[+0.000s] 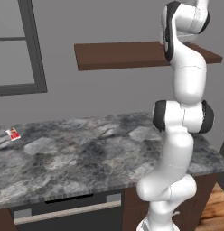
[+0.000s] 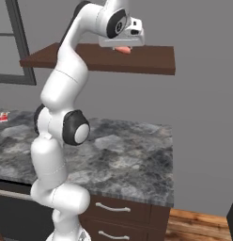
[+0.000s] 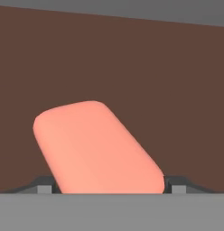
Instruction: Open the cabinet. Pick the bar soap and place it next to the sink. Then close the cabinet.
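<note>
The bar soap point(image 3: 93, 146) is a salmon-pink rounded block that lies slanted right in front of the hand camera, over the brown shelf board point(image 3: 132, 54). My gripper point(image 3: 109, 187) has one dark finger tip point(image 3: 44, 184) against the soap's left side, the other against its right, and is shut on it. In the right base view the arm reaches up to the shelf point(image 2: 151, 59); the hand point(image 2: 122, 47) hangs just above the board, with the soap point(image 2: 123, 49) showing pink under it.
The brown shelf point(image 1: 118, 54) juts from the grey wall above a grey marble counter point(image 1: 86, 153). A small red-and-white packet point(image 1: 13, 133) lies at the counter's far left. Drawers point(image 2: 118, 212) sit below the counter, and a dark window frame point(image 1: 35, 54) is at left.
</note>
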Tool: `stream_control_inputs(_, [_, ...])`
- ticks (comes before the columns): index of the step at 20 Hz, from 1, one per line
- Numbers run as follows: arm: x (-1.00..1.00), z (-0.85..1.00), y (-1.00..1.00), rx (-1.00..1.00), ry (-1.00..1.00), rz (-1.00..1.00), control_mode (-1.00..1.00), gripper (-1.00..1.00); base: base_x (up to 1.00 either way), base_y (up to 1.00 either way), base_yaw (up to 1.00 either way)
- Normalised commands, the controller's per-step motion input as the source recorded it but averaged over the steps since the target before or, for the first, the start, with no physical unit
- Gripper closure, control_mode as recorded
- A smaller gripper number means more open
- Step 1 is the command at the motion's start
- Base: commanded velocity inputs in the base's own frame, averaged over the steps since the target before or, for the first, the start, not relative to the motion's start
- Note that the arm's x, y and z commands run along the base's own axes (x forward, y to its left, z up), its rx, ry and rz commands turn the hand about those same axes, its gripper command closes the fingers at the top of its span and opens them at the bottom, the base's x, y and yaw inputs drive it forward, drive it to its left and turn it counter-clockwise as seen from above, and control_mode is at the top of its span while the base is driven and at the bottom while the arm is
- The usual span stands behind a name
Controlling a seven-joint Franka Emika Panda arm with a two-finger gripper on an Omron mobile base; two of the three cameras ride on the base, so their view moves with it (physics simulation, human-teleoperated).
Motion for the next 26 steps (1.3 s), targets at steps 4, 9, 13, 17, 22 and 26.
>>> stream_control_inputs(4, [-1.00,0.00,0.26,0.00,-0.01,0.02,-1.00,1.00,0.00,0.00,0.00])
stream_control_inputs(9, [-1.00,0.00,0.40,0.01,-0.02,0.04,-1.00,1.00,0.00,0.00,0.00])
stream_control_inputs(13, [-1.00,-0.01,0.62,0.02,-0.03,0.09,-1.00,1.00,0.00,0.00,0.00])
stream_control_inputs(17, [-1.00,0.00,0.61,0.04,-0.04,0.09,-1.00,1.00,0.00,0.00,0.00])
stream_control_inputs(22, [-1.00,-0.27,0.80,0.06,-0.09,0.13,-1.00,1.00,0.00,0.00,0.00])
stream_control_inputs(26, [-1.00,-0.39,0.99,0.03,-0.10,0.19,-1.00,1.00,0.00,0.00,0.00])
